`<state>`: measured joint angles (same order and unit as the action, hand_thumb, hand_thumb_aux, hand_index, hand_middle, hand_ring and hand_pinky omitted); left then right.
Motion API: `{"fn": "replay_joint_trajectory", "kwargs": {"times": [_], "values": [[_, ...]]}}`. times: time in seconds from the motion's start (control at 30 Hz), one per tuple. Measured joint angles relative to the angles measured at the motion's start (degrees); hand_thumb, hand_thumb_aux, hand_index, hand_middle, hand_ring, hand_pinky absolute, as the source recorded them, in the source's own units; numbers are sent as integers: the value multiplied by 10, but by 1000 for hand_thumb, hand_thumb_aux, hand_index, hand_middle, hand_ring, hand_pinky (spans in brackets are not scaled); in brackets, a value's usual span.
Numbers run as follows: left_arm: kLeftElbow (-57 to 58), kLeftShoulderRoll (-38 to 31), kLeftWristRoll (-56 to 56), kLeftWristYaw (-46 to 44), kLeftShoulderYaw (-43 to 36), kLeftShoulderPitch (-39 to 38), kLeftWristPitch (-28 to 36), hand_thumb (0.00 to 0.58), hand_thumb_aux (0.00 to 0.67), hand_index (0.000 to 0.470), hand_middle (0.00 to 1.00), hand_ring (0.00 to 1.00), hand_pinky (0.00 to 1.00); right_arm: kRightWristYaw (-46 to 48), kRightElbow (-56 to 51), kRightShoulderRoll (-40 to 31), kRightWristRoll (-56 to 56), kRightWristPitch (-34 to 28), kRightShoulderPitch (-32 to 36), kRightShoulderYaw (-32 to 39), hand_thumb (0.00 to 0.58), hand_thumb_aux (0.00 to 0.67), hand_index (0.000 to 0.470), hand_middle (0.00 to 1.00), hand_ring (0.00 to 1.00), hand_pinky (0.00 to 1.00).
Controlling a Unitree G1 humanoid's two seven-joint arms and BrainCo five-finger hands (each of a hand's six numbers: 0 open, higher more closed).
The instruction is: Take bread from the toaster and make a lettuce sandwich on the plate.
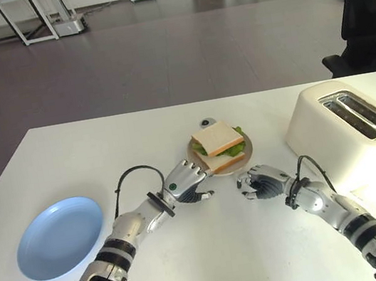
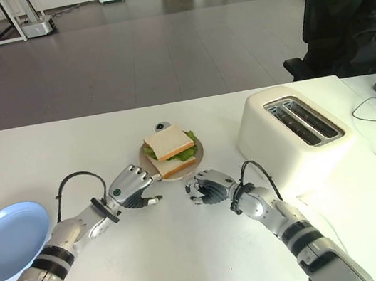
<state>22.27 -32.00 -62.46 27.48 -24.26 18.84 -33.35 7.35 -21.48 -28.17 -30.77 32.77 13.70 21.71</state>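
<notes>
**Sandwich is built, hands moving near the plate**

And there it is: the sandwich (image 1: 219, 147) sits stacked on the small tan plate (image 1: 247, 152) in the middle of the table (image 1: 102, 147), bread on top, lettuce poking out at the sides, bread underneath. Over on the right the toaster (image 1: 345, 128) shows two dark slots with no slice sticking up, so the bread looks to be out and used. By my reckoning the job is as good as finished; at most a tidy-up or pulling the arms back is left. The blue plate (image 1: 60, 237) lies well apart on the left, playing no part.

Now the hands. The left hand (image 1: 186, 182) is low over the table, right at the tan plate's near rim, fingers curled in, gripping nothing that I can make out. The right hand (image 1: 261, 182) is just beside the plate's near-right edge, apart from it, also curled loosely and holding nothing. Both forearms angle in toward the sandwich.
</notes>
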Motion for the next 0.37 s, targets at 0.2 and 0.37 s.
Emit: {"fn": "replay_joint_trajectory", "kwargs": {"times": [0.2,0.37], "values": [[-220,-73,393,-137,94,-204,-73,0,0,0,0,0,0,90,112,-43,254,45,-77,-87,0,0,0,0,0,0],[-223,-17,598,-239,114,-216,-43,0,0,0,0,0,0,106,29,50,332,59,-57,-105,0,0,0,0,0,0]]}}
